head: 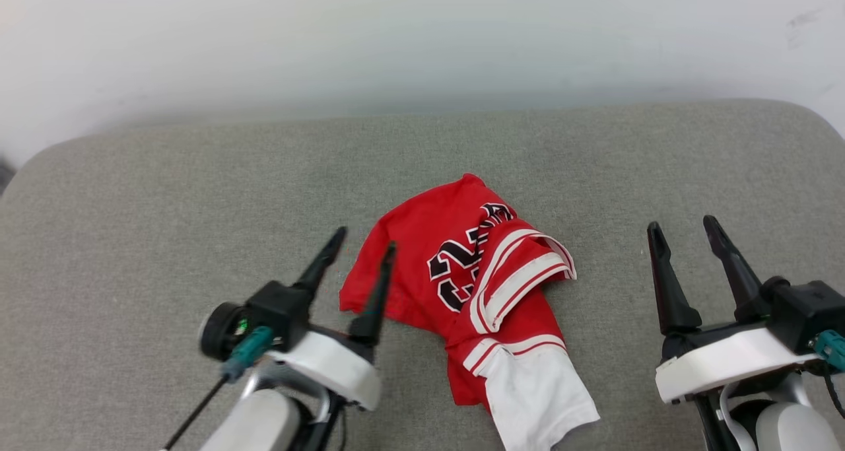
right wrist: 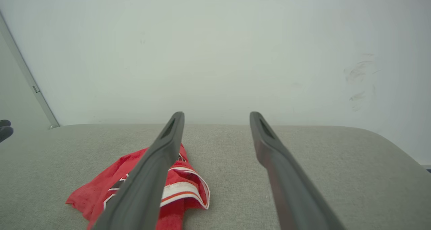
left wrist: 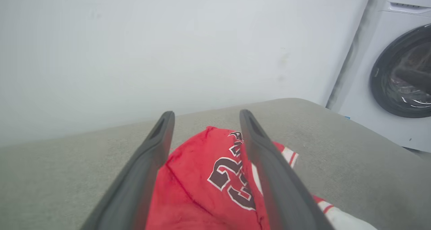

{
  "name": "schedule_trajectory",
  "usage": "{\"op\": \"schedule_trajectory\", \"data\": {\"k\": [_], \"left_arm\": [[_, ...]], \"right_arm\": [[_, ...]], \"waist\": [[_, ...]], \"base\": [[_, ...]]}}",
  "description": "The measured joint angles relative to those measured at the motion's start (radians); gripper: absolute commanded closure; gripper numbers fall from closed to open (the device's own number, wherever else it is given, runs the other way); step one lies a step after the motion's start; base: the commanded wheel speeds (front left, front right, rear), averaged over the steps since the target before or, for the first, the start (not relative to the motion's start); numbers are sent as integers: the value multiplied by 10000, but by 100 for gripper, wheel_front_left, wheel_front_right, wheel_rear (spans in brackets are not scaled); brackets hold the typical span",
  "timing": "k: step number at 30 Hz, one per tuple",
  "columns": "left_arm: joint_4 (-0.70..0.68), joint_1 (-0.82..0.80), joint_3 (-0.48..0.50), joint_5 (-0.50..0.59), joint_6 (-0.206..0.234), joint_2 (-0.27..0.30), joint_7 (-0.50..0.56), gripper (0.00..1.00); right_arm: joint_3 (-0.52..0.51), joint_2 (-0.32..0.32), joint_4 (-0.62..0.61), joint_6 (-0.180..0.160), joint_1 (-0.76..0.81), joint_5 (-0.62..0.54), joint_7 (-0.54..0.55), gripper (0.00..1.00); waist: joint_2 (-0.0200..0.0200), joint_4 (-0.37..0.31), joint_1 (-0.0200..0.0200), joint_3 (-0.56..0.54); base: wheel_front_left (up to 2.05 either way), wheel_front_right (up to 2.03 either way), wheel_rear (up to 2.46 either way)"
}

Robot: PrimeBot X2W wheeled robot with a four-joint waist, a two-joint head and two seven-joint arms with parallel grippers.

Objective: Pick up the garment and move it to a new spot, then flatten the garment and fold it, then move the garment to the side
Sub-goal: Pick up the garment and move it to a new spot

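Jaws spread | 2: left gripper point(head: 366, 238), right gripper point(head: 682, 222) | 1 garment point(head: 422, 240), crumpled

The head view looks forward and down on the grey pad point(head: 132, 240) from above, with the wall point(head: 422, 35) at its top edge. The left wrist view sits low and close: it looks along the left gripper point(left wrist: 206, 112) over the garment point(left wrist: 202, 176) toward the wall and a washer point(left wrist: 397, 71). The right wrist view is also low, more to the side — all three share the garment.
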Motion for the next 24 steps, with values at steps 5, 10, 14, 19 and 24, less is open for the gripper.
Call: {"op": "schedule_trajectory", "data": {"k": [5, 10, 14, 19, 24], "left_arm": [[111, 978, 1264, -393, 631, 771, -136, 0], [13, 1755, 1875, -594, 867, 1118, -203, 0], [-192, 2057, 2111, -604, 941, 1223, -217, 0], [-328, 2143, 2190, -606, 930, 1149, -226, 0], [-337, 2143, 2234, -600, 871, 1060, -228, 0]], "right_arm": [[-4, 0, -86, 0, 522, 54, 182, 0], [10, 0, -109, 0, 873, 61, 309, 0], [44, 0, -209, 0, 946, -31, 401, 0], [54, 0, -282, 0, 995, -31, 441, 0], [71, 0, -307, 0, 994, -27, 481, 0]], "waist": [[0, 17, 0, -300], [0, -31, -1, -551], [0, -80, 0, -629], [0, -78, -1, -649], [0, -81, 0, -639]], "base": [[0, 0, 0], [0, 0, 0], [0, 0, 0], [0, 0, 0], [0, 0, 0]]}}
